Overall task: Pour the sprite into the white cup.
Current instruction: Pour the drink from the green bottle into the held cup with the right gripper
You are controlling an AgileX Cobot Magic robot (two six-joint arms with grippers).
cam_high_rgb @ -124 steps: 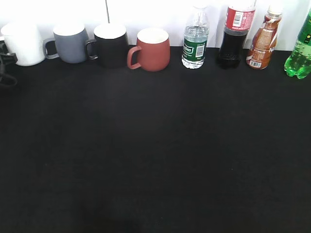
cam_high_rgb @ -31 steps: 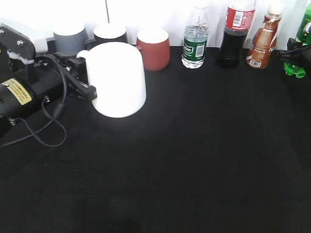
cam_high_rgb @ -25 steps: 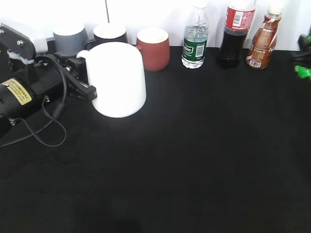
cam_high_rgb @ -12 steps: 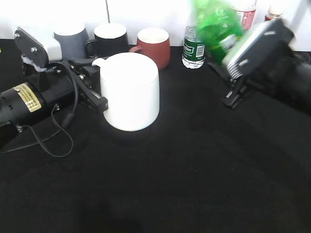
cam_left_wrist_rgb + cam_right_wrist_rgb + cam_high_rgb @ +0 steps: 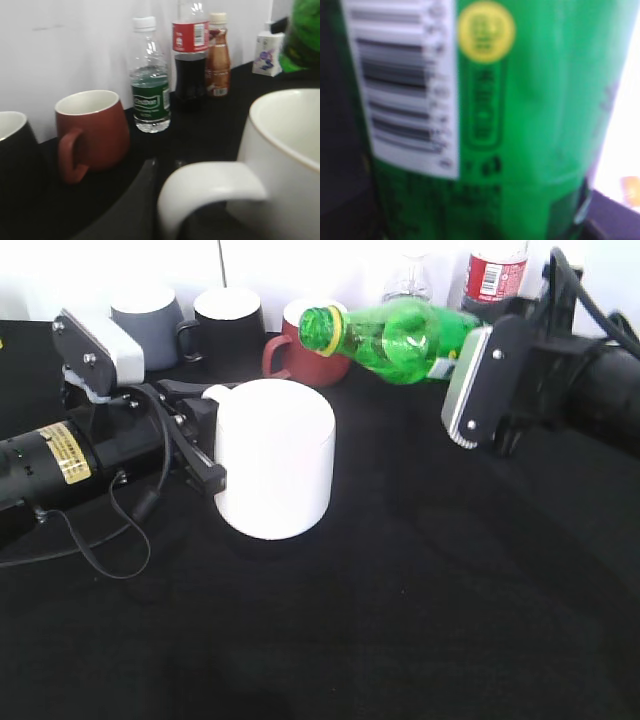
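1. The left gripper (image 5: 205,440) is clamped on the handle of the white cup (image 5: 275,470), which is held upright well above the black table (image 5: 400,620), just in front of it.
2. The right gripper (image 5: 470,375) is closed around the base end of the sprite (image 5: 400,337), and the bottle lies nearly level, neck stretched out ahead of the gripper toward the cup.
3. Progress call: both pickups look done and the tilt is on. The mouth sits above and just behind the cup's far rim, not clearly over the opening, so the pour itself is not yet done.
4. No stream shows, and whether a cap is on the neck I cannot tell.
5. Materials: the cup is glossy white ceramic, rounded, with a thick looped handle (image 5: 210,192); its inside looks empty in the left wrist view.
6. The bottle is translucent bright green plastic with a yellow neck ring (image 5: 338,332), and its label carries a barcode (image 5: 400,95).
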